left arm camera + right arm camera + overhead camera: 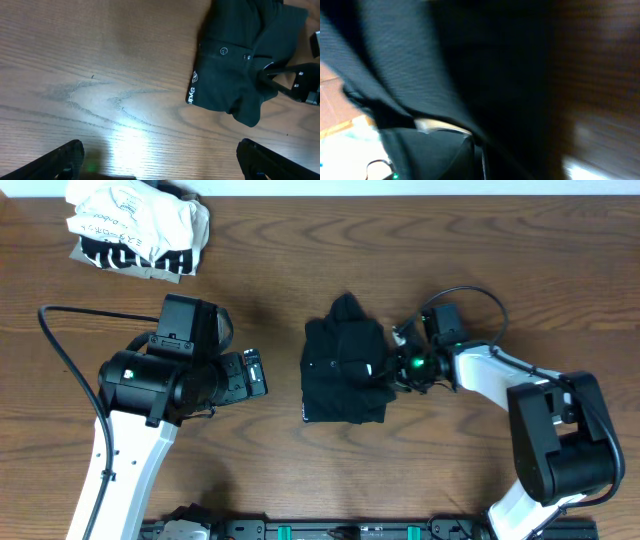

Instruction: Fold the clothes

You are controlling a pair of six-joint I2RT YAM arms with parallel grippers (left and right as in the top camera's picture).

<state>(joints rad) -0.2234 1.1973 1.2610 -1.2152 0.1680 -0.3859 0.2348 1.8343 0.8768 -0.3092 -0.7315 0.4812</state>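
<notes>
The black shirt (340, 370) lies as a folded, bunched bundle in the middle of the wooden table. It also shows in the left wrist view (235, 60), with small white lettering at its edge. My right gripper (386, 370) is at the shirt's right edge, shut on a fold of the fabric. It also shows in the left wrist view (272, 77). Black fabric (420, 60) fills the right wrist view around the jaws (480, 150). My left gripper (260, 373) is open and empty, a short way left of the shirt, over bare wood (160, 160).
A white folded bundle with black lettering (135, 230) lies at the far left corner of the table. A black cable (70, 360) runs along the left arm. A black rail (350, 530) lines the front edge.
</notes>
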